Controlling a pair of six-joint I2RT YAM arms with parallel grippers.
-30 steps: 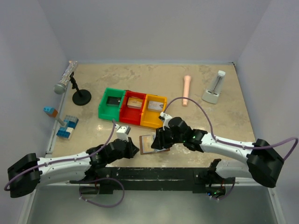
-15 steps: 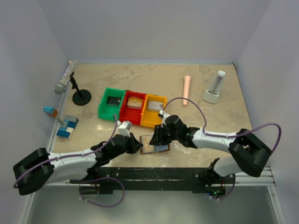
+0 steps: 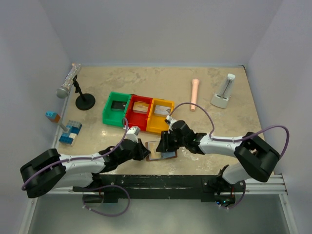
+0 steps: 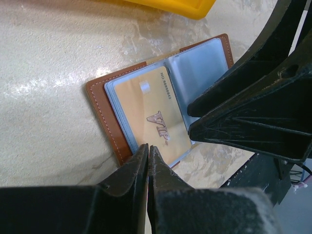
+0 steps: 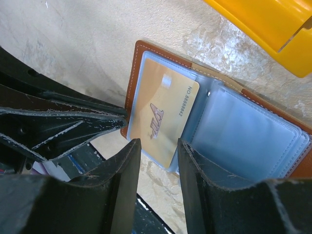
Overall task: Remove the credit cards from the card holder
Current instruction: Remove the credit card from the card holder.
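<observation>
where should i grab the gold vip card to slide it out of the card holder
Pinch the gold card by its long inner edge, which seems to poke past the card holder sleeve. Come in low from the right side, across its width, since it lies flat.

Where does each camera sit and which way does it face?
Top external: above and behind the bases, looking down at the table; left arm and right arm meet at the card holder.
Left wrist: on the left arm, looking past the shut left gripper at the open card holder and gold card; right gripper at right.
Right wrist: on the right arm, looking between its parted fingers at the same card; left gripper at left.
Shared: both wrist views show card, card holder, yellow bin.
</observation>
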